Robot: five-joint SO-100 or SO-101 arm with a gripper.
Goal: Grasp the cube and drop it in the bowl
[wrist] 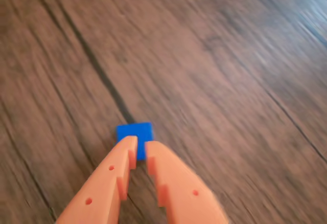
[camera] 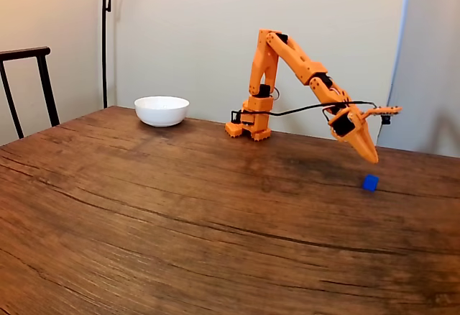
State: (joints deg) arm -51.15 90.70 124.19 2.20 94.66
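Observation:
The small blue cube point(camera: 370, 183) lies on the wooden table at the right side of the fixed view, far from the white bowl point(camera: 162, 110), which stands at the back left. My orange gripper point(camera: 373, 158) hangs a short way above the cube, pointing down at it and not touching it. In the wrist view the cube point(wrist: 135, 131) shows just beyond the tips of the gripper point(wrist: 141, 150). The two fingers stand nearly together, with a slit between them much narrower than the cube. Nothing is held.
The arm's base point(camera: 248, 128) sits at the back middle of the table. A dark chair back point(camera: 29, 85) stands at the left edge. A lamp pole point(camera: 105, 34) rises behind the bowl. Bare wood point(camera: 180, 214) spreads across the front.

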